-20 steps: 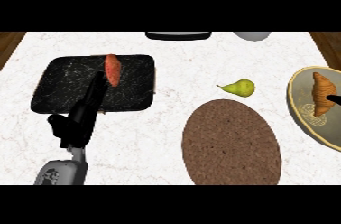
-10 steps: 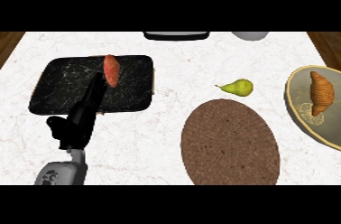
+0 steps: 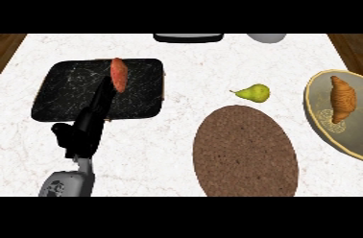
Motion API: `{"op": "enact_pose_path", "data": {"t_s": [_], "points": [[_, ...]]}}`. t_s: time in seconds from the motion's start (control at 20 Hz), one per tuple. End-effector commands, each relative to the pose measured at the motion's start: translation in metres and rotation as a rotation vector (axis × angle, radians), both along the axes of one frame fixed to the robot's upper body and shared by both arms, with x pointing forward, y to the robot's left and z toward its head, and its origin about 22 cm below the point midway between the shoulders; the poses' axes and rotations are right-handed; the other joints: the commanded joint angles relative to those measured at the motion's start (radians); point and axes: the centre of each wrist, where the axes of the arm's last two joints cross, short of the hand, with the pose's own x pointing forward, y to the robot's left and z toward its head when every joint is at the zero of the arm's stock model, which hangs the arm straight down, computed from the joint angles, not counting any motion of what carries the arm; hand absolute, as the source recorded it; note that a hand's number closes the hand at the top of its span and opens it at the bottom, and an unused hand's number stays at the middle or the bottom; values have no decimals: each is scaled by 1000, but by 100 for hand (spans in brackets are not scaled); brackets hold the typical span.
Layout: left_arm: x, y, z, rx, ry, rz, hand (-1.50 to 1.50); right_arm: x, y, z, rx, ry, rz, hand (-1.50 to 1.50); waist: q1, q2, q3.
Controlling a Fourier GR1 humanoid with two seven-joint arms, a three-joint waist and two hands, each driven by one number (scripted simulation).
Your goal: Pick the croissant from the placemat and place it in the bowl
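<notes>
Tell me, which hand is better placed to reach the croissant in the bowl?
Probably the right: the croissant lies in the bowl at the counter's right edge. The left hand, the only one showing, lies far left over the black tray.

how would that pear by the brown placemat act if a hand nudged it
The pear lies on its side on bare counter, so it would probably roll in a curve toward its narrow end. Its smooth-looking skin may slip under fingers.
</notes>
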Motion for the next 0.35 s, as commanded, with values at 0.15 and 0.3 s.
{"op": "enact_pose_path", "data": {"t_s": [0.15, 0.3], "points": [[6, 3, 10, -8, 4, -3, 0, -39, -11, -22, 15, 19, 65, -150, 1, 0, 0], [9, 17, 7, 3, -1, -7, 0, -49, -32, -16, 3, 15, 70, -150, 4, 1, 0]]}}
